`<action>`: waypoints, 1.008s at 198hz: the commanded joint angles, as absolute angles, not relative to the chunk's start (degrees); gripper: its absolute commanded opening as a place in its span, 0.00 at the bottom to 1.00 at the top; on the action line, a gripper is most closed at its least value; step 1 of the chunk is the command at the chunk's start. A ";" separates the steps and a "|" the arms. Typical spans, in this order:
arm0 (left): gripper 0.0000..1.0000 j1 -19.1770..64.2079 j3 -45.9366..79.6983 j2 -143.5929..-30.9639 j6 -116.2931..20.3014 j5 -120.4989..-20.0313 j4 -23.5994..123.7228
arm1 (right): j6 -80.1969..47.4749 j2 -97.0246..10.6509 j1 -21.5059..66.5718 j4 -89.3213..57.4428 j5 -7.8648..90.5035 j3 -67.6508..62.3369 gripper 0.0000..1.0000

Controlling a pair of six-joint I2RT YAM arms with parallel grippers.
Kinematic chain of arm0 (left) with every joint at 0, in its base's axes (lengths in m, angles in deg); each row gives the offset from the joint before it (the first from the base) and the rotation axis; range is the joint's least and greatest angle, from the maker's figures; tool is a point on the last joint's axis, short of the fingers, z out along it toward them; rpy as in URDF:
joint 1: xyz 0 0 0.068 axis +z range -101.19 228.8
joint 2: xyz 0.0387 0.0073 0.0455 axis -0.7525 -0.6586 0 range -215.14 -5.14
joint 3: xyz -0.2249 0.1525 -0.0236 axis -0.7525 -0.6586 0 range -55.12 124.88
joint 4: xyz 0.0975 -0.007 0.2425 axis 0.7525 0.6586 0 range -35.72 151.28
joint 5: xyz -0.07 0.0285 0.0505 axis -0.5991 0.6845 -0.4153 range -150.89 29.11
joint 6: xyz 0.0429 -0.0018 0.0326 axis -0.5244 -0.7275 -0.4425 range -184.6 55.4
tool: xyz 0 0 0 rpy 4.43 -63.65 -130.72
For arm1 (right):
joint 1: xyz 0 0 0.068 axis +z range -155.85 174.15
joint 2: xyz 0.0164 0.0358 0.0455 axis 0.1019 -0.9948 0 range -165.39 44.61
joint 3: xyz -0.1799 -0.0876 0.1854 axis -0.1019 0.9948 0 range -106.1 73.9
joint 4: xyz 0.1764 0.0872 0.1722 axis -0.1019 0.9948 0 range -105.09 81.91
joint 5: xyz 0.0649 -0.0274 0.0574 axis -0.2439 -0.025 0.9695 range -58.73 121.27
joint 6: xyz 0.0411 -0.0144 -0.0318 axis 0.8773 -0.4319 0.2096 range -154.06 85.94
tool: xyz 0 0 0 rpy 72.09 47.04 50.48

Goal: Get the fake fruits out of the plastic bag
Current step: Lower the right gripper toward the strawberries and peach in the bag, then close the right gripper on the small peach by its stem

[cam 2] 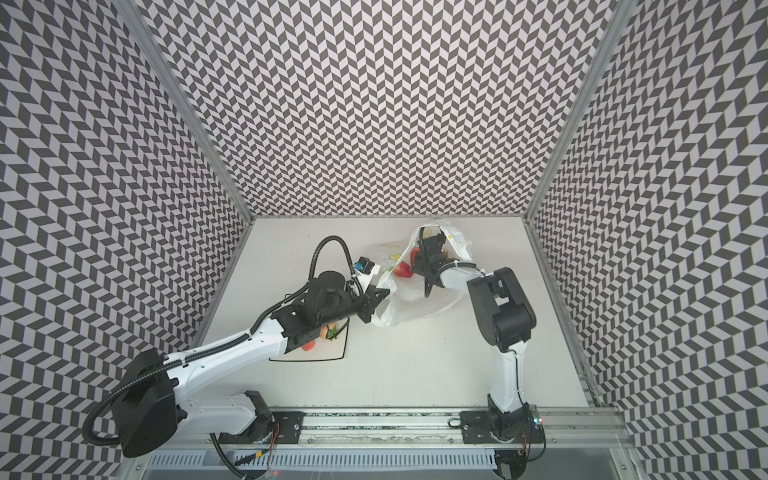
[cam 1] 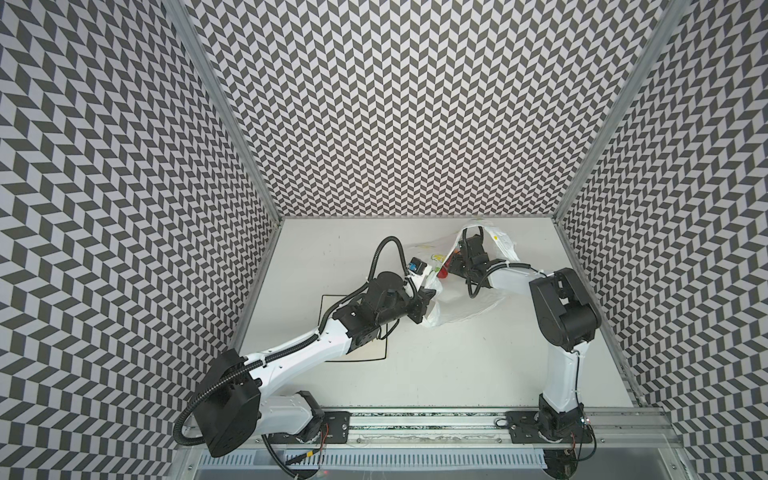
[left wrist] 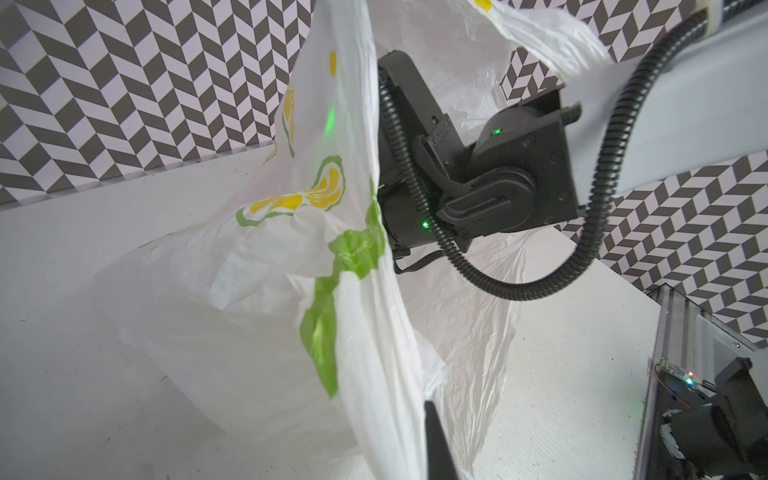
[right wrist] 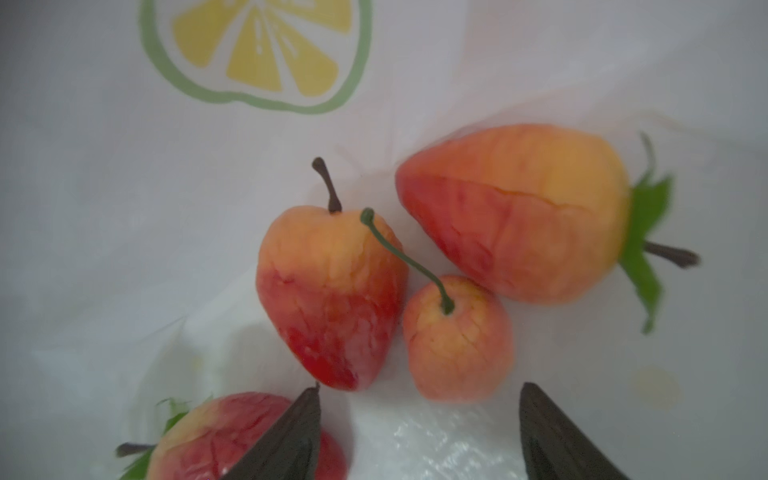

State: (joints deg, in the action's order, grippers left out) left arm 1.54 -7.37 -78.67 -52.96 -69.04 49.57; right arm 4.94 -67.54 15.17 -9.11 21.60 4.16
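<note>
The plastic bag lies at the back of the table, white with lemon prints. My left gripper is shut on the bag's rim and holds the mouth up; only one finger shows beside the film. My right gripper is inside the bag, open, with nothing between its fingers. Just ahead of it lie fake fruits: a small orange-pink ball, a stemmed red-orange fruit and a large strawberry. Another strawberry lies beside one fingertip. A red fruit shows in the bag's mouth.
A square black-rimmed white plate lies under my left forearm, with an orange fruit and a red fruit on it. The right arm's wrist fills the bag's mouth. Patterned walls enclose the table.
</note>
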 commanded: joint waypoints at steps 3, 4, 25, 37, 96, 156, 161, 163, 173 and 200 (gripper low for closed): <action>0.00 1.17 -6.61 -77.30 -52.17 -68.79 48.68 | 15.89 -62.27 13.37 -10.95 18.35 6.26 0.67; 0.00 1.17 -6.56 -77.30 -52.15 -68.80 48.67 | 16.05 -62.26 13.34 -10.87 18.26 6.24 0.67; 0.00 1.17 -6.22 -77.27 -52.12 -68.89 48.52 | 17.09 -64.06 13.15 -7.22 16.29 3.39 0.65; 0.00 1.17 -6.16 -77.21 -52.12 -68.91 48.49 | 16.75 -65.78 13.13 -5.78 16.30 1.78 0.65; 0.00 1.16 -6.51 -76.69 -52.30 -68.63 48.48 | 12.49 -71.57 13.22 -5.64 19.99 -2.80 0.62; 0.00 1.16 -6.20 -76.94 -52.61 -68.34 48.94 | 10.81 -74.81 13.22 -4.71 19.47 -4.78 0.52; 0.00 1.16 -6.29 -76.94 -52.65 -68.25 49.00 | 10.83 -74.96 13.22 -4.71 19.42 -4.75 0.52; 0.00 1.17 -6.33 -76.90 -52.69 -68.27 48.94 | 10.76 -75.04 13.22 -4.72 19.41 -4.70 0.52; 0.00 1.17 -6.32 -76.94 -52.65 -68.20 48.92 | 10.56 -75.46 13.22 -4.52 19.44 -4.84 0.52; 0.00 1.12 -6.34 -77.14 -52.61 -68.22 49.08 | 10.12 -76.49 13.24 -4.07 19.61 -5.89 0.49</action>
